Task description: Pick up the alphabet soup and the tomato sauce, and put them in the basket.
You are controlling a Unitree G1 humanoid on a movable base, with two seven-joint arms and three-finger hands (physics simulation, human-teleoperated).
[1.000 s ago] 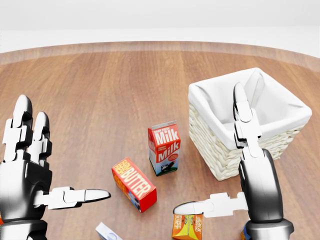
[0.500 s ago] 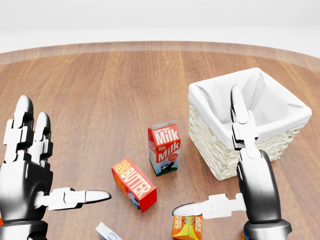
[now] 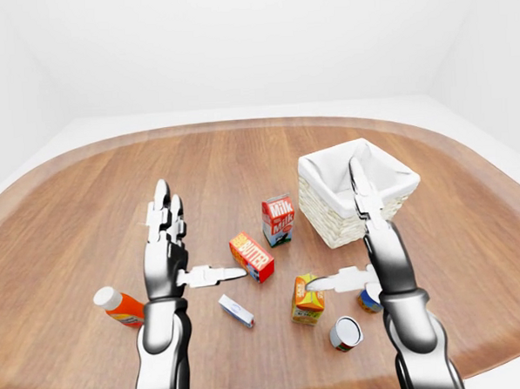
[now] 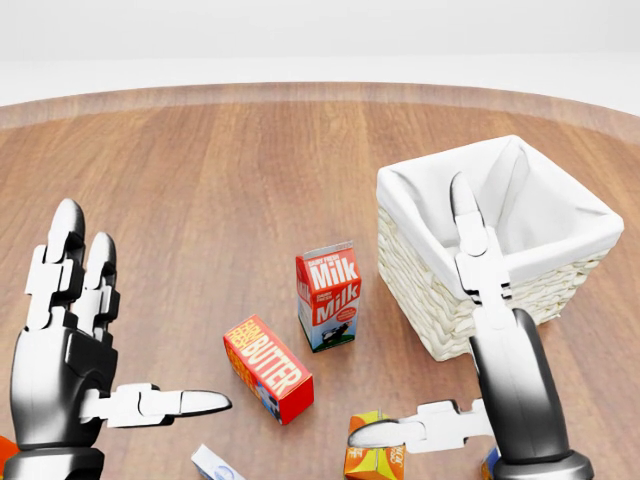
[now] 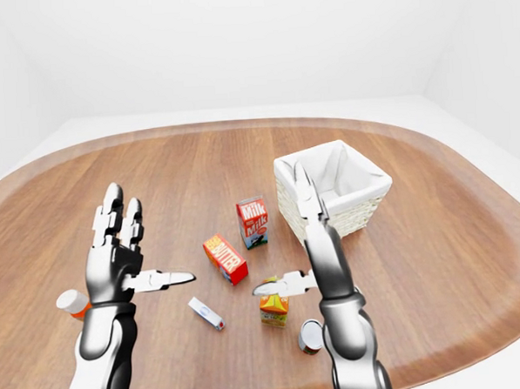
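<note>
A red can with a grey end (image 3: 346, 333) lies on its side on the wooden table, near the bottom of the left-eye view. A second can with a blue and orange label (image 3: 367, 299) lies just above it, partly hidden behind my right forearm. I cannot read either label. The wicker basket (image 3: 328, 219) with a white liner stands at upper right, with nothing showing inside. My right hand (image 3: 331, 226) hovers open above the cans, its fingers (image 3: 357, 176) in front of the basket. At the left, my left hand (image 3: 199, 234) is open and holds nothing.
A milk carton (image 4: 328, 296) stands left of the basket, with a red butter box (image 4: 267, 367) lying below it. An orange juice carton (image 3: 306, 298) sits under my right thumb. A small white box (image 3: 235, 310) and an orange bottle with a white cap (image 3: 118, 306) lie near my left arm.
Both hands have sunk a little in the head view and their thumbs sit lower. The left hand has shifted slightly right and the right hand's fingers lean further left. The objects have not moved.
</note>
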